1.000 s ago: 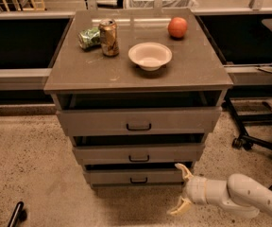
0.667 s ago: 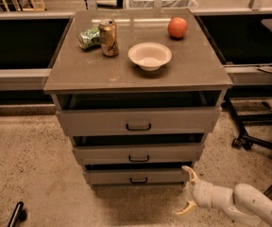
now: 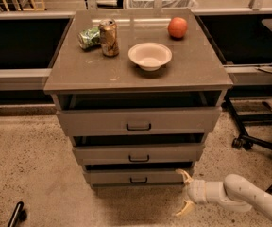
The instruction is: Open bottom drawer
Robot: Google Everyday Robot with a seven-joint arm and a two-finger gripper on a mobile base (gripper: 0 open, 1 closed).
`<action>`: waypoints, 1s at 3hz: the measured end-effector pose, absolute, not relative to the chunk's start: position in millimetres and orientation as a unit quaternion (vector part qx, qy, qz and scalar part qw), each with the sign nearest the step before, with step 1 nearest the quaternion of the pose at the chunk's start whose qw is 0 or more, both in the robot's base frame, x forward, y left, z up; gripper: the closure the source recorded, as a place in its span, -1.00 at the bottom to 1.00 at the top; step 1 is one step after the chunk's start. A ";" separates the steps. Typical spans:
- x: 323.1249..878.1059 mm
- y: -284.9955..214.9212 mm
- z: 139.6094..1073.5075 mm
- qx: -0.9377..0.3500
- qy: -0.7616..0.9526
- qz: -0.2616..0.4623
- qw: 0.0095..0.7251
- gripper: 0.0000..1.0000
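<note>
The bottom drawer (image 3: 138,177) is the slimmest of three grey-brown fronts, low in the cabinet, with a small dark pull handle (image 3: 139,179) at its centre. It stands slightly pulled out, with a dark gap above its front. My gripper (image 3: 183,193) is low at the right, just off the drawer's right end and a little in front of it. Its two pale fingers are spread open, one up near the drawer's corner and one down near the floor. It holds nothing.
The middle drawer (image 3: 139,153) and top drawer (image 3: 139,121) are also slightly out. On the cabinet top sit a white bowl (image 3: 150,56), a can (image 3: 109,37), a green crumpled packet (image 3: 89,37) and an orange fruit (image 3: 177,27). An office chair base (image 3: 256,136) stands to the right.
My arm has drawn back to the right and down a little, so the gripper sits slightly farther from the drawer front. The drawers have not moved.
</note>
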State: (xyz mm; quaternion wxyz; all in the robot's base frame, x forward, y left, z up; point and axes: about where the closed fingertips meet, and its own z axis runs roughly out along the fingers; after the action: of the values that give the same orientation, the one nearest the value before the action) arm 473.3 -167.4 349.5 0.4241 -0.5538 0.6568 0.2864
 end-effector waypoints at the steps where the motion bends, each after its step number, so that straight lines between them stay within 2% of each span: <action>1: 482.6 -183.1 303.7 -0.591 0.677 0.269 0.346 -1.00; 2: 482.6 -183.1 303.6 -0.591 0.677 0.269 0.346 -1.00; 3: 500.2 -157.5 278.3 -0.637 0.645 0.270 0.326 -1.00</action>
State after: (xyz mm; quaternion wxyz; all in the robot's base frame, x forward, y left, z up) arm 500.2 -157.5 278.3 0.3261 -0.6367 0.6445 0.2698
